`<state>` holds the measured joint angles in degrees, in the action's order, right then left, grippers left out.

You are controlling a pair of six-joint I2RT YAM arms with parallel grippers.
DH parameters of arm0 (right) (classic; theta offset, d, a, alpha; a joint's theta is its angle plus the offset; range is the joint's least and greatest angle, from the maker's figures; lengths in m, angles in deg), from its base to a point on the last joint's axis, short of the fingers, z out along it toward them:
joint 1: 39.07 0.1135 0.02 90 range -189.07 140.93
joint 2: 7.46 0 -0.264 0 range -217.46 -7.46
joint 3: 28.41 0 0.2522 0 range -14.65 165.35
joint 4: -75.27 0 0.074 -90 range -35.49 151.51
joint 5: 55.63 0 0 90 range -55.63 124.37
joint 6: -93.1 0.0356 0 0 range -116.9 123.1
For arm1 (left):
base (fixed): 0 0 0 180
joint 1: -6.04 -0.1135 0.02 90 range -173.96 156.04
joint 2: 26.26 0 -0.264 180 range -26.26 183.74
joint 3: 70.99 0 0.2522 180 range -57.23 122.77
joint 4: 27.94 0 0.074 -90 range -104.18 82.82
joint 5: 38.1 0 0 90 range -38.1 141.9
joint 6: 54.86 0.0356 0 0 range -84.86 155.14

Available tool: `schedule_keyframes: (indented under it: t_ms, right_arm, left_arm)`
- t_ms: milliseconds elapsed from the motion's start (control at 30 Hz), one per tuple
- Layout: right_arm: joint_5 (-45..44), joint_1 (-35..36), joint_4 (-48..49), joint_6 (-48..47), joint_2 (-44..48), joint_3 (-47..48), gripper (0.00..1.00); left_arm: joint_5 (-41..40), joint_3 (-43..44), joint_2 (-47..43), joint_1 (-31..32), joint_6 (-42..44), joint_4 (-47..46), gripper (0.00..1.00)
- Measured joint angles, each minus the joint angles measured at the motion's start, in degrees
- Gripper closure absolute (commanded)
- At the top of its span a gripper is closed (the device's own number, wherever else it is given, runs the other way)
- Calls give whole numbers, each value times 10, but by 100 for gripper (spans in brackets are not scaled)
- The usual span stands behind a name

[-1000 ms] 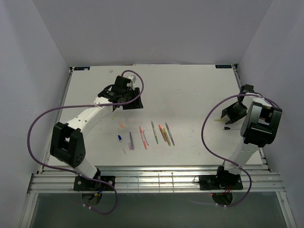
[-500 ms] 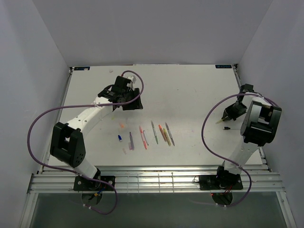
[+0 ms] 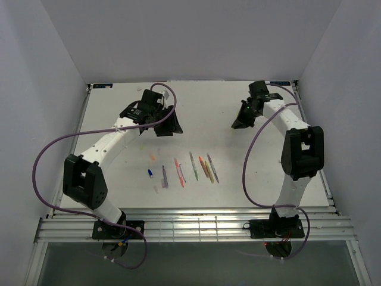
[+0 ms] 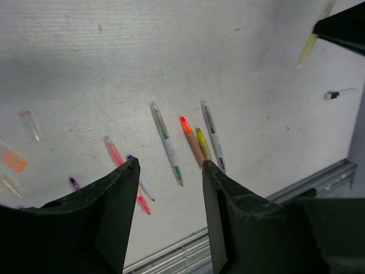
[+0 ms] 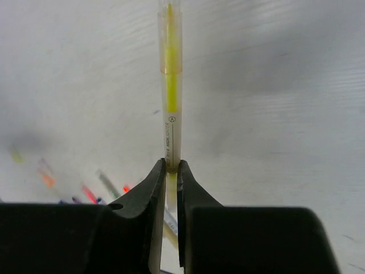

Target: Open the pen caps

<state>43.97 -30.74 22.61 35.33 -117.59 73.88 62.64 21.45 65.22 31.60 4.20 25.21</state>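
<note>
Clamping yellow pen (image 5: 170, 114) in right gripper (image 5: 169, 165) above far table (image 3: 208, 107) with cap (image 5: 170, 40) seemingly on its free end and left gripper (image 4: 169, 165) spread, empty, well apart; next bringing both together, pinching cap, pulling straight.

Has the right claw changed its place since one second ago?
Yes. The right claw went away from the table's right edge, leftward and toward the far side, gripping the yellow pen.

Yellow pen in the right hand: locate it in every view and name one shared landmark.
Top external: too small to see; the right hand sits upper right of centre.
Left wrist: yellow pen at top right, under that hand.
Right wrist: dead centre, in the shut hand.
Shared landmark: the row of pens.
</note>
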Motion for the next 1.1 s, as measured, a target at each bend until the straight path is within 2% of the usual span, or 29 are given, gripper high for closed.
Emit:
schedule_keyframes:
  t_ms: [100, 233, 433, 633, 1100]
  right_arm:
    - [51, 68, 19, -21, 35, -22, 92]
    - [132, 136, 49, -40, 98, -70, 92]
    - [237, 142, 103, -34, 172, -152, 92]
    - [288, 142, 136, -22, 180, -163, 92]
    - [326, 148, 168, -12, 203, -197, 92]
  left_arm:
    - [62, -5, 0, -4, -32, -13, 43]
    - [159, -81, -27, -7, -99, -101, 44]
    - [243, -198, -95, -6, -191, -225, 46]
    - [268, -236, -128, -5, -251, -297, 48]
    - [260, -237, -132, -3, -272, -301, 46]
